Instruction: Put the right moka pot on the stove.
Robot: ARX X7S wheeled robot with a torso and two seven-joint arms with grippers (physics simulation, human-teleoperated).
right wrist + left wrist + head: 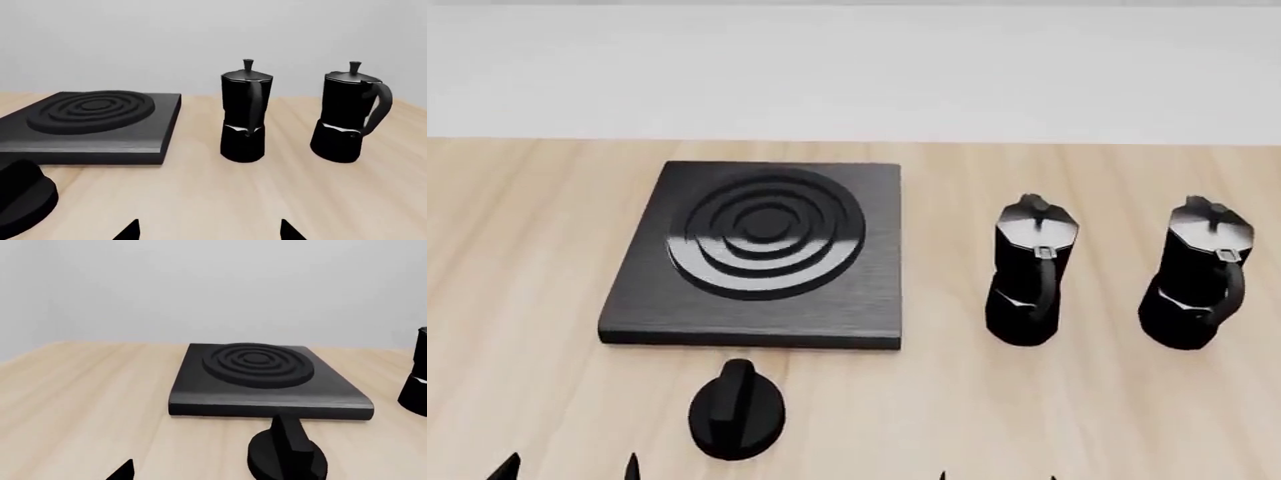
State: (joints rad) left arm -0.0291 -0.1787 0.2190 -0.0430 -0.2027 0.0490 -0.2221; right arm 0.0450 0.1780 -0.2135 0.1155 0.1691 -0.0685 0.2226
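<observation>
The right moka pot [1197, 272] stands upright at the right side of the head view, close to the frame's right edge, handle toward the camera, with bare wooden table [507, 250] around it. The other moka pot [1029, 272] stands just left of it, apart, not touching. Further left lies the stove [868, 250], its ring burner bare, and below it the black knob [737, 410], separate from the slab. Open wood runs between stove and pots.

Little of the arms shows. The left gripper [570, 467] appears as two dark tips at the lower left edge, set apart. The right gripper [209, 231] shows two tips at the bottom of its wrist view, also apart, holding nothing. In the left wrist view, a pot is cut off at the right edge.
</observation>
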